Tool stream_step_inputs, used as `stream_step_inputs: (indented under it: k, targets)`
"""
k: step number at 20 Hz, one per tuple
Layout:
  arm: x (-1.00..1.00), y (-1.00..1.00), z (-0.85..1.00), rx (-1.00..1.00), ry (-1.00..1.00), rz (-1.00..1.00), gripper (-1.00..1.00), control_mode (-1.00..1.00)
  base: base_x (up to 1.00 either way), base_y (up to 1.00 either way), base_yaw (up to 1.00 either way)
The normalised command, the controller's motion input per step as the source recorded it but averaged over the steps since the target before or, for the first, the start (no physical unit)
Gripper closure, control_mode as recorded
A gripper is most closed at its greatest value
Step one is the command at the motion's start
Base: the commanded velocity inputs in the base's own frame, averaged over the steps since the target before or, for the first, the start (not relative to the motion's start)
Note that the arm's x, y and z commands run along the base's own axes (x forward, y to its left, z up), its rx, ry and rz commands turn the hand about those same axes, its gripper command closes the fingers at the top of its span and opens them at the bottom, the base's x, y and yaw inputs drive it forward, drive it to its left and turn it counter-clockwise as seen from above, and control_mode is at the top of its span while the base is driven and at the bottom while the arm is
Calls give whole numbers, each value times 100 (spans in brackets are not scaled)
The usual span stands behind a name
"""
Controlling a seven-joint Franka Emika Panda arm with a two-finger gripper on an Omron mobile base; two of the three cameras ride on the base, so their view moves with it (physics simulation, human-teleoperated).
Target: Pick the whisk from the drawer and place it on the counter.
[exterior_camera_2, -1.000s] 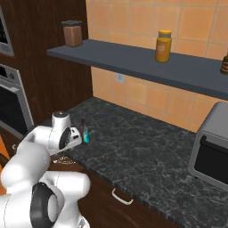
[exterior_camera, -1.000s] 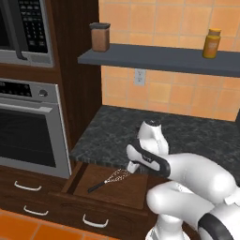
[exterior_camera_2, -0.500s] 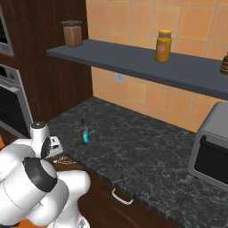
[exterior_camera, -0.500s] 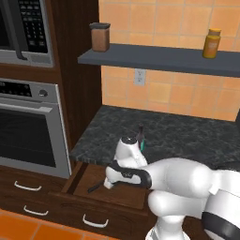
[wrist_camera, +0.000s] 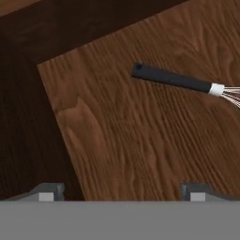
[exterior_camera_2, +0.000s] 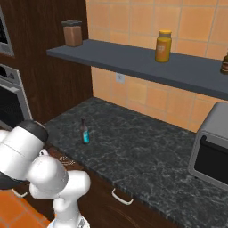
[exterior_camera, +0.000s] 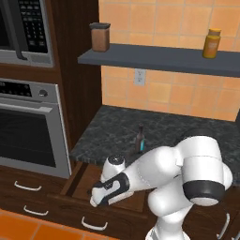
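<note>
The whisk (wrist_camera: 185, 82) lay flat on the wood bottom of the open drawer (wrist_camera: 140, 140), its black handle pointing toward the drawer's front-left corner and its silver wire loops running off the right edge of the hand view. Nothing touched it. The tool (wrist_camera: 122, 192) hung above the drawer bottom with its two fingertips (wrist_camera: 47, 192) spread wide and nothing between them; the whisk sat well ahead of the tips, apart from both.

In the left base view the arm bent low over the drawer (exterior_camera: 79, 176), which stood pulled out below the front edge of the surface (exterior_camera: 112, 131), beside the oven (exterior_camera: 28, 126). A small dark bottle (exterior_camera: 140, 139) with a blue label stood upright on the surface near its front edge. In the right base view part of the whisk's wire head (exterior_camera_2: 66, 161) showed in the drawer just past the arm's white body, below the front edge of the surface (exterior_camera_2: 147, 156).
</note>
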Motion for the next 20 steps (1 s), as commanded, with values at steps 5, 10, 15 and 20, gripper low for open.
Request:
stream_step_inputs:
  k: [5,10,15,20]
  targets:
    - [-90,66,-62,0,12,0,-100,-100,0,0,0]
    - [-100,79,-36,0,-1,0,-100,-100,0,0,0]
    - [-100,69,11,-4,-29,0,-100,-100,0,0,0]
    - [-75,14,84,-3,-51,-5,-100,-100,0,0,0]
